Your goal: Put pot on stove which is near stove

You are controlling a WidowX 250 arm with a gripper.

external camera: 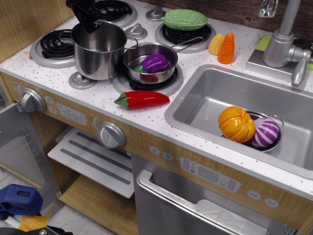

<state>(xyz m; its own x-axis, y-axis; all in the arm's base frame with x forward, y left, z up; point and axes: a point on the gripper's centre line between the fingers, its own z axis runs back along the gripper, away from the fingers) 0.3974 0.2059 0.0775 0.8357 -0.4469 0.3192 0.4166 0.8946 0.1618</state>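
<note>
- Overhead view: the gripper [90, 20] is reaching down at the far rim of the pot [99, 49], apparently pinching that rim, though the jaws are too dark to tell; the pot is sitting toward the counter's left edge, between burners on the stove [58, 78].
- The pot is tall, straight-sided, shiny steel; the nearest coil burner [54, 45] is lying just left of it, black spiral on a grey plate.

steel pan [149, 62] with long handle, holding purple eggplant [154, 62]. red pepper [142, 100] lying on counter just near of the pan. green gourd [185, 19] at far middle. corn [216, 44] and orange carrot [226, 48] side by side, right of it. grey sink [210, 93] right; small steel bowl [278, 120] inside with orange pumpkin [236, 124] and purple-striped vegetable [265, 132]. faucet [282, 41] far right.
</note>
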